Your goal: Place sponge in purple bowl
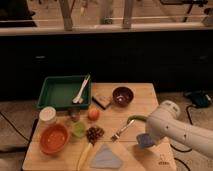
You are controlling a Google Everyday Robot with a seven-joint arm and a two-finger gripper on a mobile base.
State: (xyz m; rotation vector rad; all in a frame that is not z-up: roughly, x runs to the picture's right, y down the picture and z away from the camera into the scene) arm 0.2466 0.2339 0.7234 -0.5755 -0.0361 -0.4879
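Note:
The sponge [144, 140], a small blue-grey block, sits at the tip of my white arm, just above the front right part of the wooden table [150, 92]. My gripper [146, 136] is at the sponge and mostly hidden behind the arm's wrist; it appears shut on the sponge. The purple bowl [122, 95] stands empty at the back of the table, up and to the left of the gripper.
A silver-handled fork [127, 127] lies just left of the gripper. A light-blue cloth [106, 158], banana [84, 156], brown cluster [94, 133], green cup [78, 130], orange bowl [53, 138], brown block [101, 100] and green tray [56, 92] lie further left.

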